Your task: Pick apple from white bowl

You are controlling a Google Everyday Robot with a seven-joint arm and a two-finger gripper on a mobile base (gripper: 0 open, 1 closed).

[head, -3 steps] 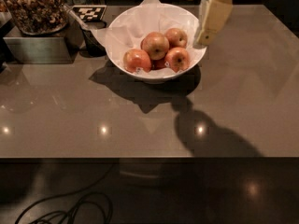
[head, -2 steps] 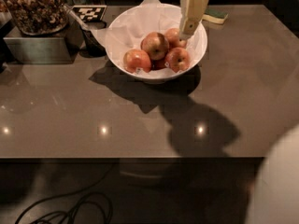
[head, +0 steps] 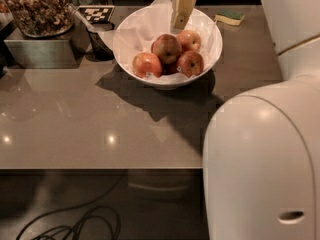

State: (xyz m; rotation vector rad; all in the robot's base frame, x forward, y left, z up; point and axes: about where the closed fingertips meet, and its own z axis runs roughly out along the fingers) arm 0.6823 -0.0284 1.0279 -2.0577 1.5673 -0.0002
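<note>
A large white bowl (head: 165, 76) lined with crumpled white paper sits on the grey-brown counter. It holds several red-yellow apples; one apple (head: 166, 48) lies on top in the middle. My gripper (head: 181, 15) hangs over the back of the bowl, its pale fingers pointing down just above and behind the apples. It holds nothing that I can see. My white arm (head: 270, 154) fills the right side of the view.
A container of nuts (head: 35, 9) stands on a metal tray (head: 35, 54) at the back left. A dark cup (head: 102, 46) and a checkered marker card (head: 95, 13) sit beside the bowl. A green sponge (head: 229, 18) lies at the back right. Cables (head: 70, 226) lie on the floor.
The gripper has moved left, from the bowl's right rim to over its back middle. The arm's body has swung into view on the right.
</note>
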